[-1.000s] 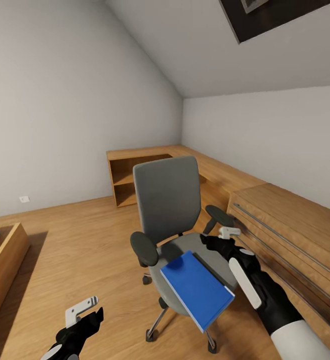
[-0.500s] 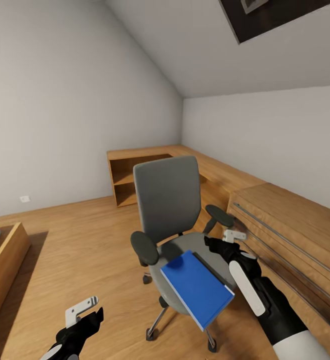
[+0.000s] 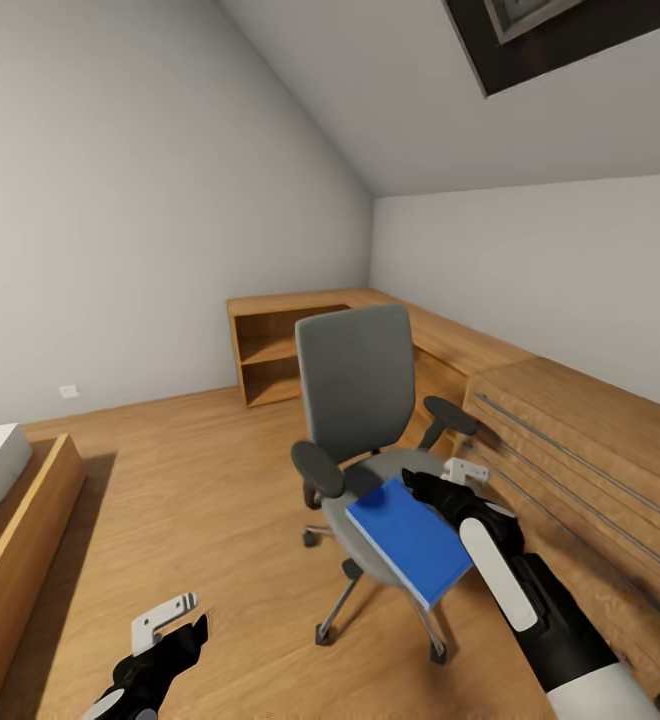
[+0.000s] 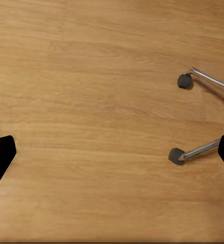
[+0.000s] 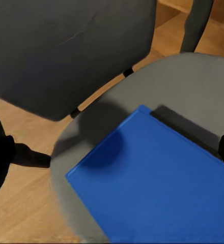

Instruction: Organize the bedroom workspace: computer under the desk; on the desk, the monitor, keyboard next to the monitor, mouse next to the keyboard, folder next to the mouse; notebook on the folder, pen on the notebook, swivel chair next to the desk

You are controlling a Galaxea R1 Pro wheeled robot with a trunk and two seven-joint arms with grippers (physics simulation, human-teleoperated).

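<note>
The blue folder (image 3: 410,541) lies flat on the seat of the swivel chair (image 3: 358,392), overhanging the front edge a little, so by my reckoning the move to the desk has not begun. The right gripper (image 3: 440,482) hovers low over the far corner of the folder, just beside the seat's right side; in the right wrist view the folder (image 5: 158,183) lies close below between the two dark fingertips, which stand wide apart at the edges of the frame, so the jaws are released and grasping nothing. A shadow falls on the cover, but I cannot tell whether any finger touches it.

The left gripper (image 3: 170,618) hangs low over the wood floor (image 3: 200,500), well apart from the chair. Its wrist view looks straight down on bare planks (image 4: 91,101), with two chrome legs and black castors of the chair base (image 4: 191,117) off to one side; its fingertips sit far apart too, so it is slack and empty.

From where things stand, the chair sits in a corner near the low wooden cabinets (image 3: 570,450) and the open shelf unit (image 3: 270,355), with a bed frame (image 3: 20,520) across the floor. The desk, monitor, keyboard, mouse, notebook and pen are not to be judged from here, so I would say nearly all the tidying lies ahead: grasp the folder, carry it over, stack the rest, then roll the chair to the desk
</note>
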